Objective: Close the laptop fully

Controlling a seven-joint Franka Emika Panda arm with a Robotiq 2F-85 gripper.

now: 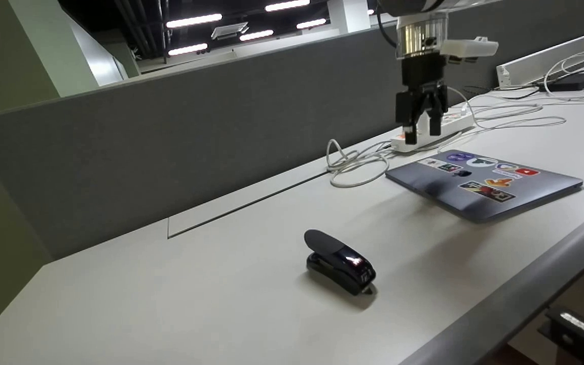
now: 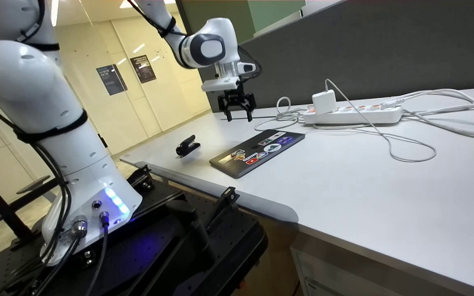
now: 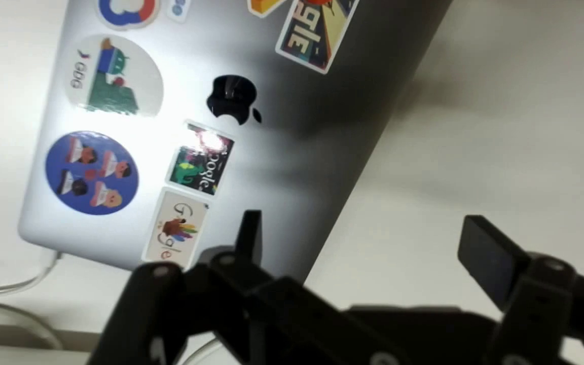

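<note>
Laptop (image 3: 256, 147) stickers (image 3: 114, 76): "GDG", apparently "Google".

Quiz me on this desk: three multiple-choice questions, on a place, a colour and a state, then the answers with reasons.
1. Where is the stapler relative to the laptop?
A. On it
B. Under it
C. Apart from it, on the desk

2. What main colour is the power strip?
A. White
B. Green
C. Black

3. How do the jaws stand?
A. Shut on the stapler
B. Open, holding nothing
C. Shut on the laptop

1: C, bare desk separates them in both exterior views.
2: A, its body shows white in both exterior views.
3: B, the wrist view shows them wide apart, gripping nothing.
</note>
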